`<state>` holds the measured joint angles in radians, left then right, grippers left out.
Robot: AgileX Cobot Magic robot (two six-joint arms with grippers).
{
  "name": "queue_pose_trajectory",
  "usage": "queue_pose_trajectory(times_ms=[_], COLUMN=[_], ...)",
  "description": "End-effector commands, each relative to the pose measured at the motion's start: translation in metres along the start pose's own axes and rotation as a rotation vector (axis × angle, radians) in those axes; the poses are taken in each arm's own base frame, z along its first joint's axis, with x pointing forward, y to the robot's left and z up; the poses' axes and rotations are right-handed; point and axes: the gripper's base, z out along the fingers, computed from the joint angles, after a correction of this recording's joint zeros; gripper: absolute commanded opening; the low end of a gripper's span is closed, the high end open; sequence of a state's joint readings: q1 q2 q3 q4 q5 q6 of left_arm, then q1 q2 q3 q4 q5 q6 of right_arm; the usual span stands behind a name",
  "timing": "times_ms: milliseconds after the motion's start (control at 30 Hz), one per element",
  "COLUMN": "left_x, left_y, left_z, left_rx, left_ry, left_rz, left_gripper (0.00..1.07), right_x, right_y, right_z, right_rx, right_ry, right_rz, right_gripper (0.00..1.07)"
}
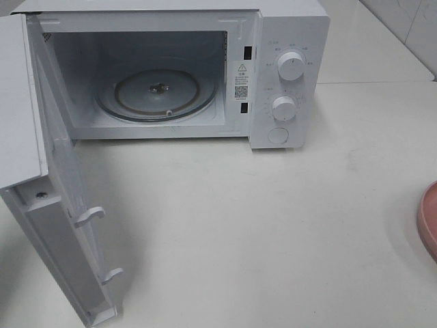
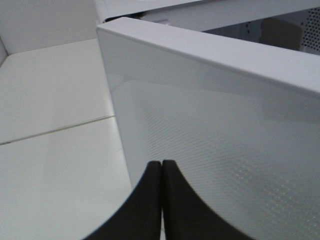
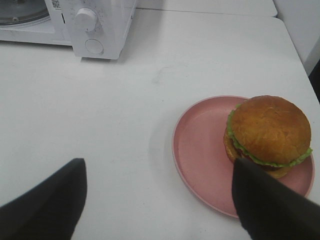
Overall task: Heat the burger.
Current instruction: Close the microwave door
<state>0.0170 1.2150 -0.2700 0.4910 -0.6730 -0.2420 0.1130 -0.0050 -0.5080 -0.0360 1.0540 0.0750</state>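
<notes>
R fingers (image 3: 45,205) spread wide, empty, above table near burger (image 3: 267,132), idle; L gripper (image 2: 162,200) shut, empty, by door (image 2: 225,150); burger sits on plate (image 3: 200,150); microwave (image 1: 287,41) open, ready.

Unreadable warning sticker (image 1: 242,80) on front of microwave (image 1: 287,75)

Before me spreads a plain white desk (image 1: 273,225) under soft, even light, with a pale tiled wall (image 1: 410,27) rising at its far right corner.
</notes>
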Motion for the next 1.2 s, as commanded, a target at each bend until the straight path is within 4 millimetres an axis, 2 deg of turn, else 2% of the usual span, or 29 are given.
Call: queue_pose_trajectory(times_ms=[33, 233, 367, 633, 933, 1200], left_x=[0.002, 0.01, 0.012, 0.017, 0.015, 0.006], left_y=[-0.004, -0.008, -0.024, -0.044, -0.067, -0.09], left_z=[0.005, 0.014, 0.024, 0.044, 0.071, 0.094], left_rx=[0.053, 0.115, 0.189, 0.231, 0.229, 0.209], left_ry=[-0.028, -0.023, 0.004, 0.038, 0.046, 0.008], left_rz=[-0.056, -0.121, -0.098, -0.14, -0.214, -0.179], left_gripper=[0.0, 0.0, 0.0, 0.0, 0.0, 0.0], right_x=[0.001, 0.001, 0.001, 0.001, 0.001, 0.001], right_y=[0.0, 0.0, 0.0, 0.0, 0.0, 0.0], right_z=[-0.003, -0.003, -0.003, -0.003, -0.003, -0.003], right_rx=[0.004, 0.004, 0.004, 0.004, 0.004, 0.004], right_ry=[-0.038, -0.038, -0.038, -0.038, -0.038, -0.038], right_rz=[-0.006, -0.005, -0.005, -0.005, -0.005, 0.0], right_gripper=[0.76, 0.76, 0.76, 0.76, 0.76, 0.76])
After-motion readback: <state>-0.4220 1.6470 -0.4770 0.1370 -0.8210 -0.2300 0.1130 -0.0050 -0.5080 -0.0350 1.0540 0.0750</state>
